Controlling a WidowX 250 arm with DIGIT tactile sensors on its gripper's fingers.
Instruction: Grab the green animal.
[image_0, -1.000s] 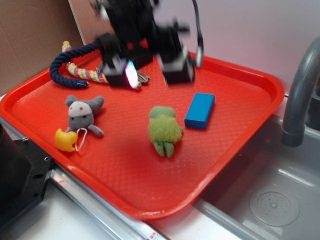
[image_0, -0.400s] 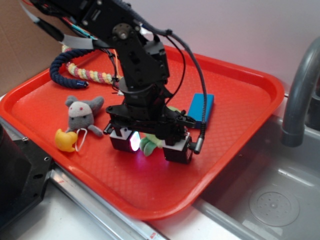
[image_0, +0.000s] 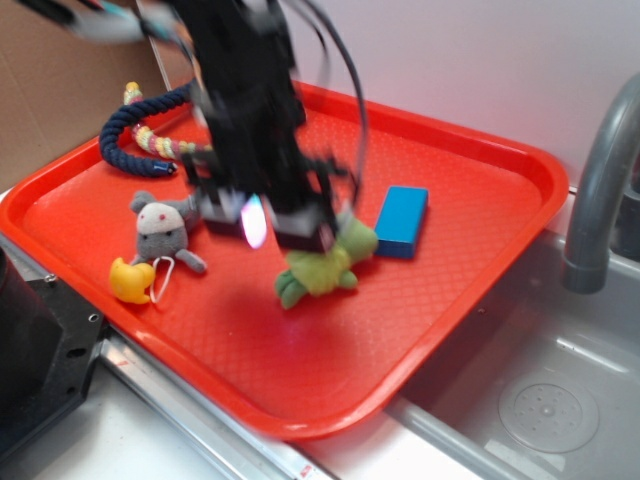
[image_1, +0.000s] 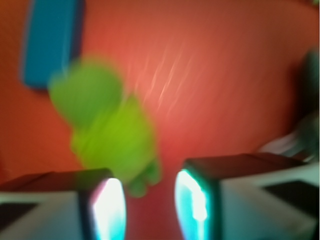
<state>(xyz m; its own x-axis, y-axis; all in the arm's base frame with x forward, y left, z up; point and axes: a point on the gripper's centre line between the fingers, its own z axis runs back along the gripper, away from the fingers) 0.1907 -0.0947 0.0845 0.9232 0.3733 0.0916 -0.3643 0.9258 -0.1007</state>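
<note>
The green animal (image_0: 320, 265) lies on the red tray (image_0: 470, 290), with its legs pointing front-left and its head toward the blue block. My gripper (image_0: 262, 225) hovers just left of it, blurred by motion. In the wrist view the green animal (image_1: 112, 135) sits ahead of and left of my gripper (image_1: 150, 207). One of its feet comes close to the left glowing pad (image_1: 110, 210). The fingers stand apart and only a green foot and bare red tray show between them, so the gripper is open and holds nothing.
A blue block (image_0: 401, 221) lies just right of the toy. A grey plush mouse (image_0: 162, 230) with a yellow piece (image_0: 130, 280) lies to the left. A coiled rope (image_0: 150, 135) sits at the tray's back left. A faucet (image_0: 600, 190) and a sink (image_0: 540, 400) are on the right.
The gripper dropped over the green animal, then rose and shifted left. The toy stayed on the tray but turned and slid a little, its legs now pointing front-left.
</note>
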